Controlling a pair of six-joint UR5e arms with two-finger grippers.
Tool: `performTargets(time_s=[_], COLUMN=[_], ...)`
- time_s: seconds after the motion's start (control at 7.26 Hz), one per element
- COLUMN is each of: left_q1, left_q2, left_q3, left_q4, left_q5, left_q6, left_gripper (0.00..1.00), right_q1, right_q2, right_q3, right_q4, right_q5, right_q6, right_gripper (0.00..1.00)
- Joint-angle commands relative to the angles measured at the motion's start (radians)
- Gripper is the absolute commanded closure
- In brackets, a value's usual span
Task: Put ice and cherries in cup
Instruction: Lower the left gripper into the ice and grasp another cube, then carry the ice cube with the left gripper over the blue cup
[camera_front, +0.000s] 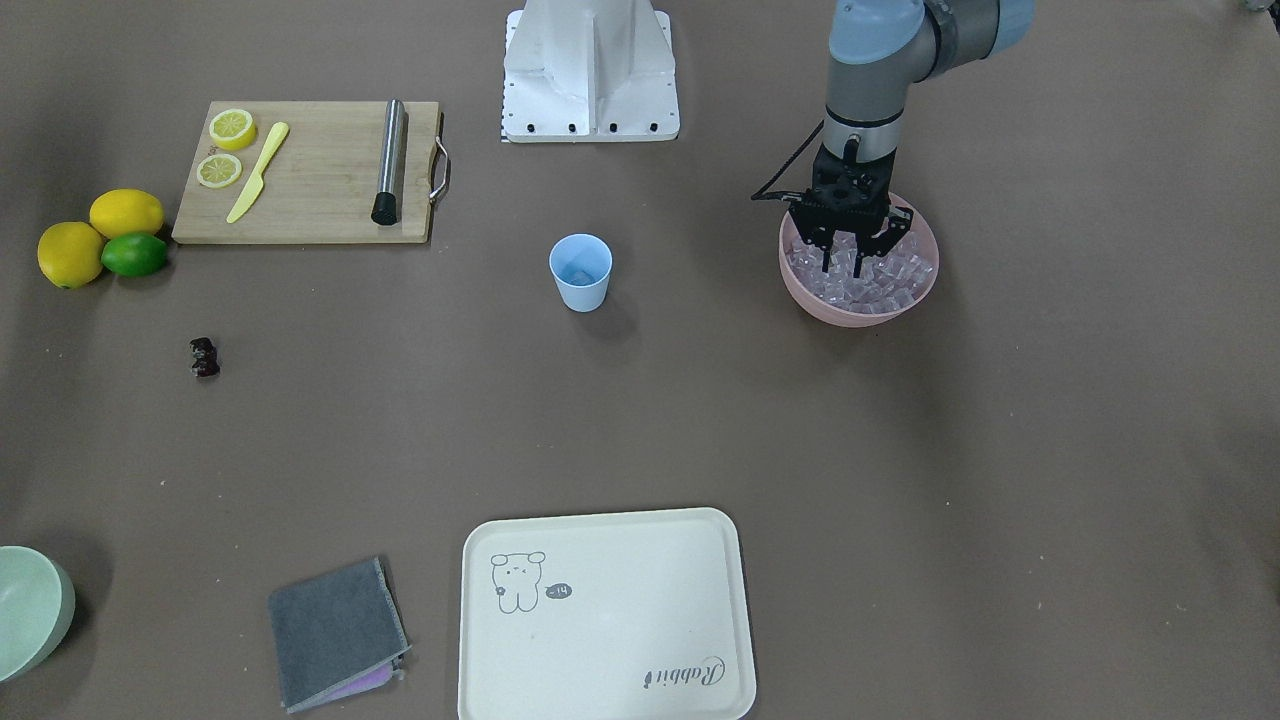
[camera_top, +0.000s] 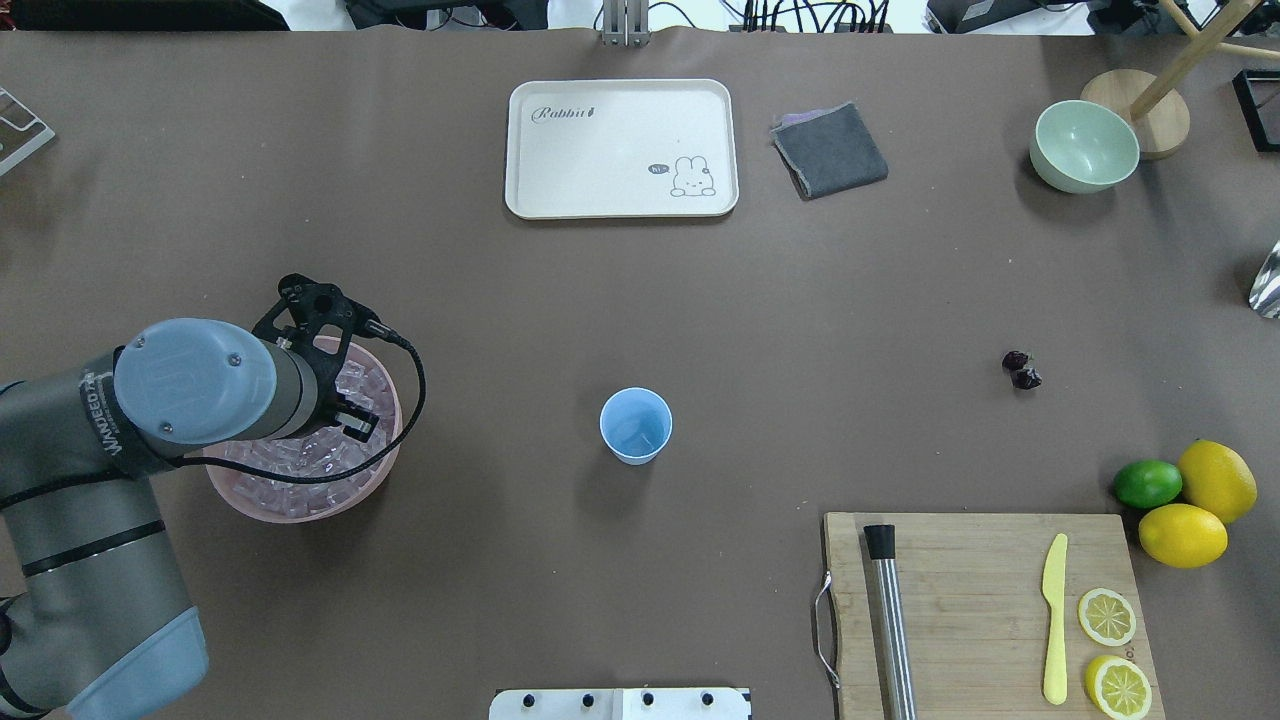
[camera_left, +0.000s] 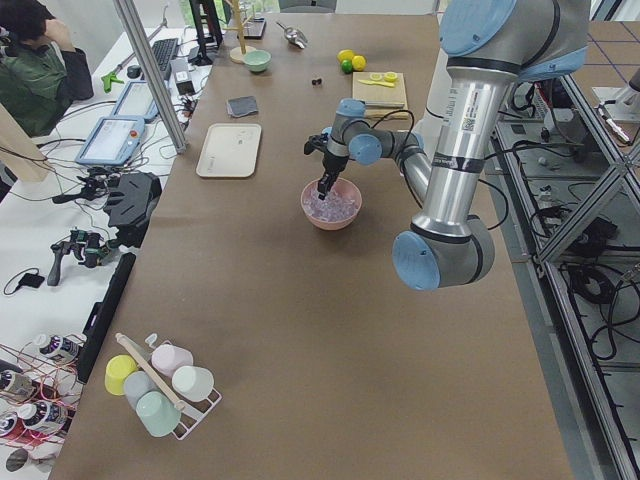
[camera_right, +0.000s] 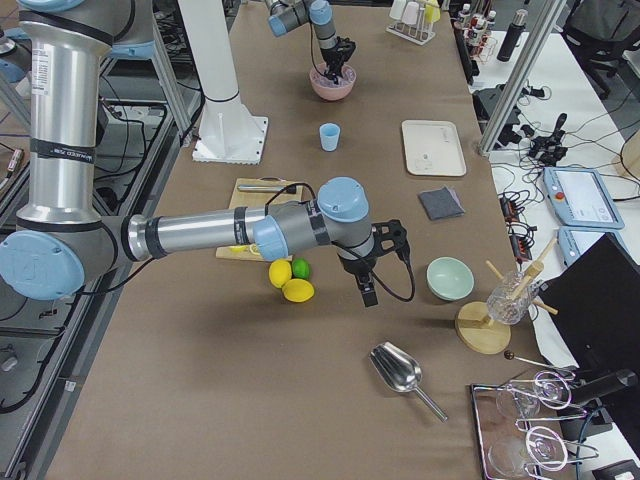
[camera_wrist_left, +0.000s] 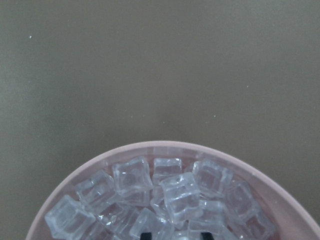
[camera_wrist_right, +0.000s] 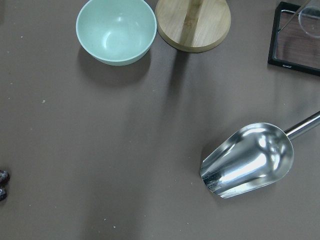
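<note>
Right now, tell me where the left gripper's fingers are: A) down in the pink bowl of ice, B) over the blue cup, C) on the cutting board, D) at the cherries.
A: the left gripper reaches down among the ice in the pink bowl.

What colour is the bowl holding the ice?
Pink round bowl, clearest in the exterior front-facing view.

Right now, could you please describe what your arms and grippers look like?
Both arms are silver-grey tubes with rounded light-blue joint caps; the left arm carries white lettering near its wrist, and the right arm looks alike. A black cable loops off each wrist. The left gripper and right gripper are black, with two fingers.
</note>
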Motion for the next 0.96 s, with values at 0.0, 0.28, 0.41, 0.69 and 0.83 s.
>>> performTargets(time_s=[0.0,0.28,0.41,0.69,0.83], left_q1=[-0.001,0.004,0.011,0.063,0.077], left_q2=[-0.013,-0.077,-0.14,-0.241,-0.245], left_q3=[-0.025,-0.011,0.006,0.079,0.14], left_q4=[-0.001,-0.004,-0.004,-0.112,-0.243], left_q5=[-0.002,0.001,-0.001,0.007,0.01], left_q6=[-0.016,-0.123,-0.192,-0.487,-0.565], left_gripper=[1.0,1.0,1.0,1.0,1.0], right_q1=[0.0,0.0,0.0,0.0,0.0], right_q2=[0.0,0.0,0.0,0.0,0.0], right_q3=[0.0,0.0,0.0,0.002,0.002], right_q4=[0.0,0.0,0.0,0.002,0.002], right_q5=[0.0,0.0,-0.002,0.0,-0.002], right_q6=[0.0,0.001,0.001,0.0,0.0], right_gripper=[0.0,0.0,0.0,0.0,0.0])
